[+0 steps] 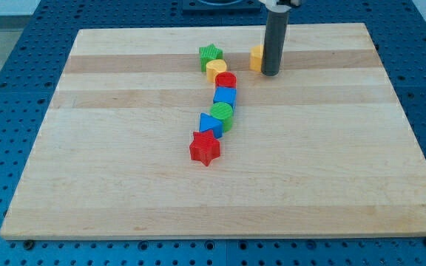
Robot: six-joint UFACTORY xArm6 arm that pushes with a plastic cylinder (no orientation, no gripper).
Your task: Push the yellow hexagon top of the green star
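Note:
The yellow hexagon (257, 57) sits near the view's top, right of centre, partly hidden behind my rod. My tip (270, 73) rests on the board right against the hexagon's right side. The green star (210, 56) lies to the hexagon's left, about a block-width of bare board between them. It heads a chain of blocks running down the view.
Below the green star, touching in a line: a yellow heart (216, 70), a red cylinder (226, 80), a blue cube (225, 96), a green cylinder (222, 114), a blue triangle (210, 125) and a red star (205, 148). The wooden board (124, 185) sits on a blue perforated table.

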